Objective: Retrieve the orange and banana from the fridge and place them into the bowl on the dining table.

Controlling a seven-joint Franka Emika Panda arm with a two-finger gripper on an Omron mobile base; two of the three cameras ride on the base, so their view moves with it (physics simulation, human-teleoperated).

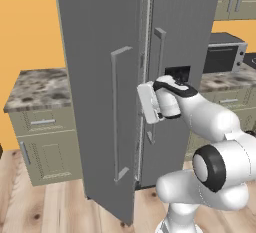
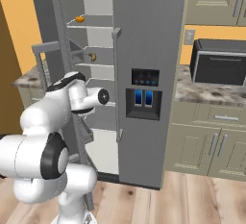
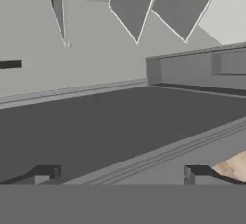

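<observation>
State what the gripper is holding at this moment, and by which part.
Nothing is held. The gripper is open and empty, its fingertips spread beside the open fridge door.

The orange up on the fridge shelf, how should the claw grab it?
The orange sits alone on a high shelf of the open fridge. It is round, so probably pinch it across its middle, reaching in straight from the open front. The claw is open wide already.

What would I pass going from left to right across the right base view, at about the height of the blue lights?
The robot arm → the open fridge's shelves → the shut fridge door's handle → the dispenser panel → the stone counter under the dark microwave.
</observation>
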